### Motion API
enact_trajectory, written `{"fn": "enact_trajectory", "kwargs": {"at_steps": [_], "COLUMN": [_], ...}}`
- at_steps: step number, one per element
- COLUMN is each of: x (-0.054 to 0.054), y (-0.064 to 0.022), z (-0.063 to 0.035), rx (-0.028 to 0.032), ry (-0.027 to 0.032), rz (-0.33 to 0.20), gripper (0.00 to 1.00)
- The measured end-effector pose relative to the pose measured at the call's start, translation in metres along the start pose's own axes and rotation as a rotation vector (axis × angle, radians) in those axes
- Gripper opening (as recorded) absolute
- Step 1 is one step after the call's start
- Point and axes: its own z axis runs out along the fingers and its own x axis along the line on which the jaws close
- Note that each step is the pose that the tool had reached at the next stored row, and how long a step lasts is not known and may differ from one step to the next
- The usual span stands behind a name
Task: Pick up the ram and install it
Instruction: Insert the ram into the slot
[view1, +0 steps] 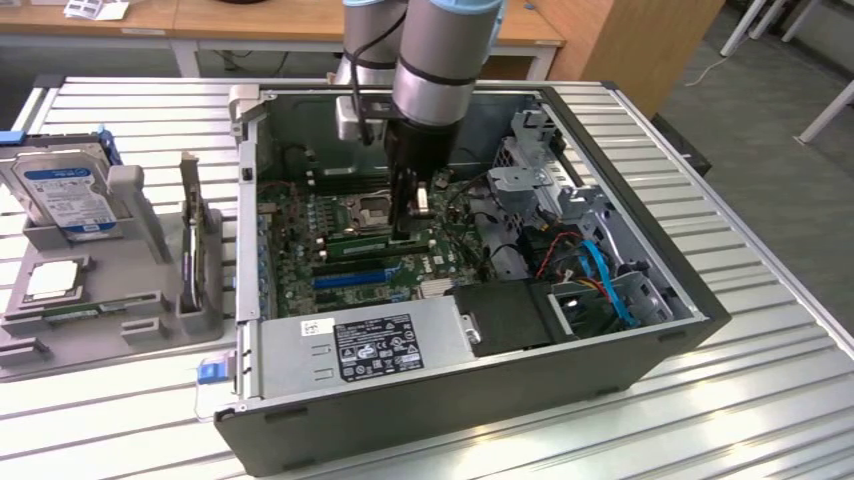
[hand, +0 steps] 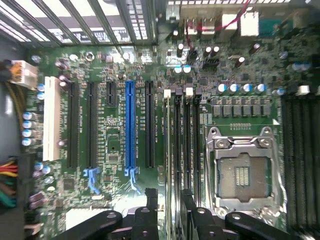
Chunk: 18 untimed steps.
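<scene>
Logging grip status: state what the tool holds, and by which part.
Nothing: the tool stands open above the motherboard's memory slots.

Open computer case (view1: 467, 400) on a slatted metal table (view1: 747, 330), side panel off. The arm (view1: 434, 70) comes down from above into the case. The gripper (view1: 410, 232) hangs low over the motherboard (view1: 300, 235), fingers apart, just beside the processor socket (view1: 370, 210) on the exterior view's right. A narrow green stick, likely the ram (view1: 363, 241), lies along the slots at the fingertips; contact cannot be told. Grey power supply (view1: 360, 345) with a white label sits at the near edge, and blue and orange cables (view1: 601, 275) are bundled at the exterior view's right. Outside the case, at the exterior view's left, a grey tray (view1: 80, 345) holds a blue-labelled hard drive (view1: 67, 190) and a square silver processor chip (view1: 51, 281).
</scene>
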Motion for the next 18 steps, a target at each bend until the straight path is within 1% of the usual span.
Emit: {"fn": "enact_trajectory", "kwargs": {"at_steps": [2,6,10,18], "x": [0.0,0.0,0.0,0.0], "y": [0.0006,0.0006,0.0001,-0.0009], "z": [-0.0082,-0.0083,-0.0028,0.0118], "rx": [0.0001,0.0,0.0002,0.0004], "ry": [-0.0001,-0.0002,0.0,0.0031], "rz": [0.0,0.0,0.0,0.0], "gripper": [0.32,0.32,0.32,0.32]}}
